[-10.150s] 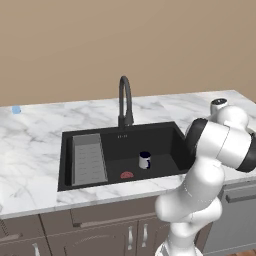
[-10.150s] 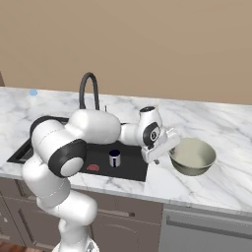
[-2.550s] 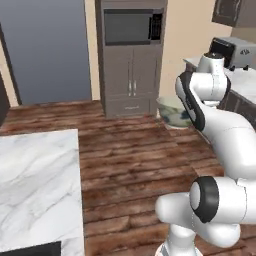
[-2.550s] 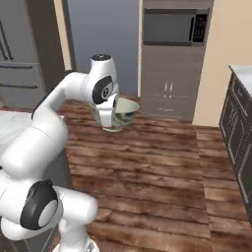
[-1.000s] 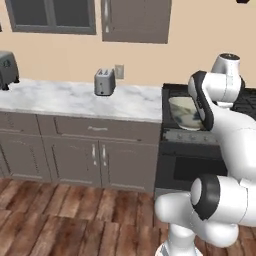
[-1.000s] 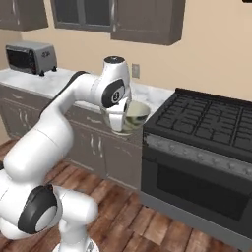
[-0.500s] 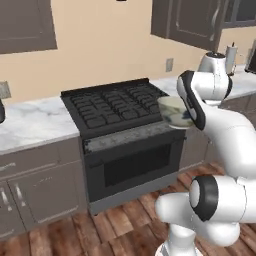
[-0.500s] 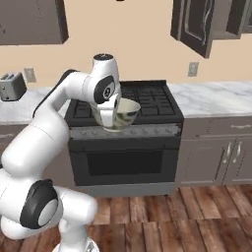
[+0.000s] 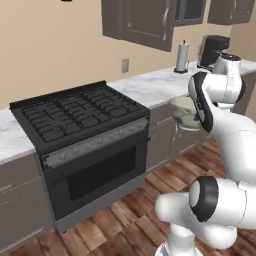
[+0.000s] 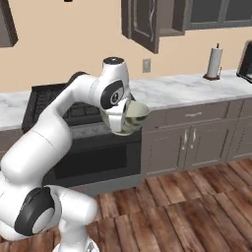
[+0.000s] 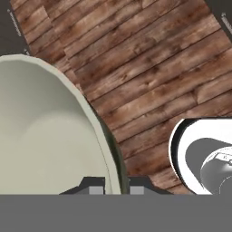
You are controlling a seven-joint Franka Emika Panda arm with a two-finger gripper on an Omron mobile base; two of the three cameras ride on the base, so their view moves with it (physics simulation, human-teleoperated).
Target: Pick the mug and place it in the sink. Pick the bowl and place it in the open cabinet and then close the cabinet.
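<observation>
gripper (image 11: 112, 188) pinching bowl (image 11: 45, 131) rim | right base view — cabinet (image 10: 147, 22) door ajar

No legible text — labels, brands, numbers — anywhere.

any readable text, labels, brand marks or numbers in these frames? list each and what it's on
None readable.
Stove: front panel carries no legible markings.
Coffee machine and paper towel roll on the counter: no label to be made out.
Bowl held in the pincer: plain surface, no print.
Open cabinet: doors bear no text.
</observation>
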